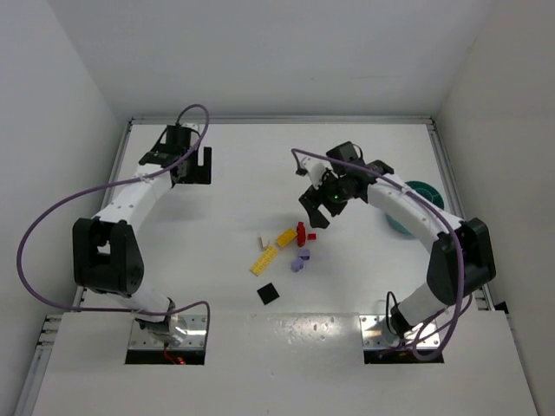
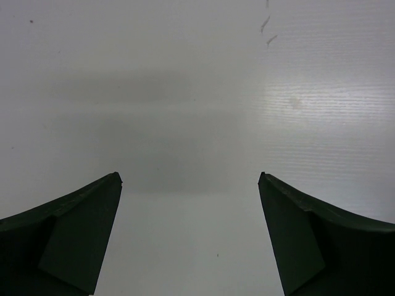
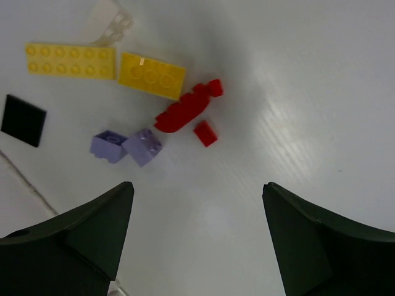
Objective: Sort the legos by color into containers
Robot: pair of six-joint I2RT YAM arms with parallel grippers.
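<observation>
The legos lie loose mid-table: a long yellow plate, a yellow brick, a white brick, a long red piece, a small red brick, two pale purple bricks and a black square. My right gripper is open and empty, above the table just right of the red pieces. My left gripper is open and empty over bare table at the far left. The teal dish sits at the right, partly hidden by the right arm.
White walls close the table at the back and both sides. The right arm's forearm crosses over the dish. The arm bases stand at the near edge.
</observation>
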